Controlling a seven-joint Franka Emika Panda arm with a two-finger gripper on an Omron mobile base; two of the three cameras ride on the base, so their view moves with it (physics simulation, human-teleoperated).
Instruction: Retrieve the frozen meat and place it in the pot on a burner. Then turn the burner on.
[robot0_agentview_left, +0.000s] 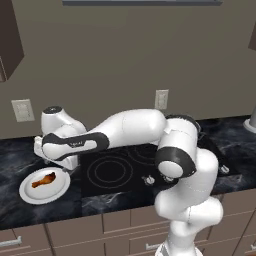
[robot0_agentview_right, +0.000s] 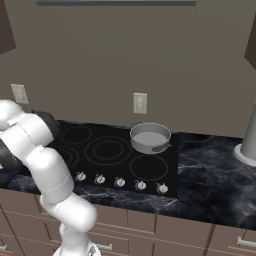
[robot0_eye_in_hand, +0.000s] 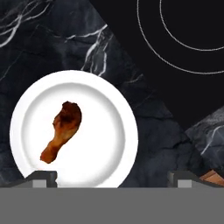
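The frozen meat (robot0_eye_in_hand: 62, 129) is a small orange-brown drumstick lying on a flat white plate (robot0_eye_in_hand: 111, 113) on the dark marble counter, left of the cooktop. From the left base view the meat (robot0_agentview_left: 43, 180) and plate (robot0_agentview_left: 27, 192) sit at the front left. My gripper (robot0_eye_in_hand: 113, 178) hovers above the plate's near edge, open and holding nothing, its fingertips (robot0_eye_in_hand: 42, 177) spread wide. The meat lies ahead of the left fingertip, apart from it. The grey pot (robot0_agentview_right: 150, 137) stands on the back right burner, with nothing visible inside.
The black cooktop (robot0_agentview_right: 107, 150) carries a row of knobs (robot0_agentview_right: 120, 182) along its front edge. My arm stretches across it toward the left. A grey cone-shaped item (robot0_agentview_right: 248, 140) stands on the counter at the far right. Drawers run below the counter edge.
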